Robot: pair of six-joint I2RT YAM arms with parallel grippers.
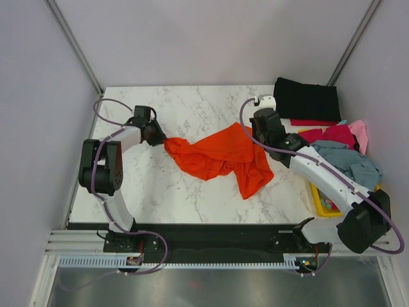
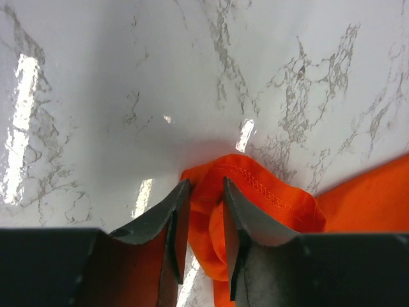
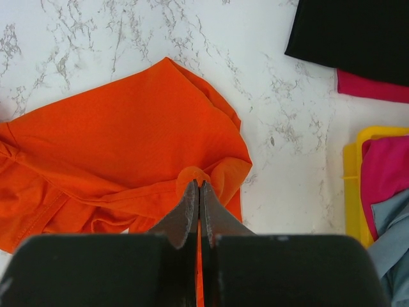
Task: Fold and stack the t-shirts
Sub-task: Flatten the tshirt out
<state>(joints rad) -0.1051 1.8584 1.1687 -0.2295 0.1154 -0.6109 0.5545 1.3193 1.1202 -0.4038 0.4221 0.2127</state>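
The bright orange t-shirt lies rumpled mid-table, drawn out between both grippers. My left gripper is at its left tip; in the left wrist view the jaws stand a little apart with a bunched hem of orange cloth pinched between them. My right gripper is at the shirt's upper right edge; in the right wrist view the jaws are closed tight on a small fold of the orange cloth. A folded black t-shirt lies at the far right corner.
A yellow plastic bin stands at the right edge and also shows in the right wrist view. It holds a pile of pink-red and grey-blue shirts. A red cloth sticks out under the black shirt. Grey walls enclose the marble table.
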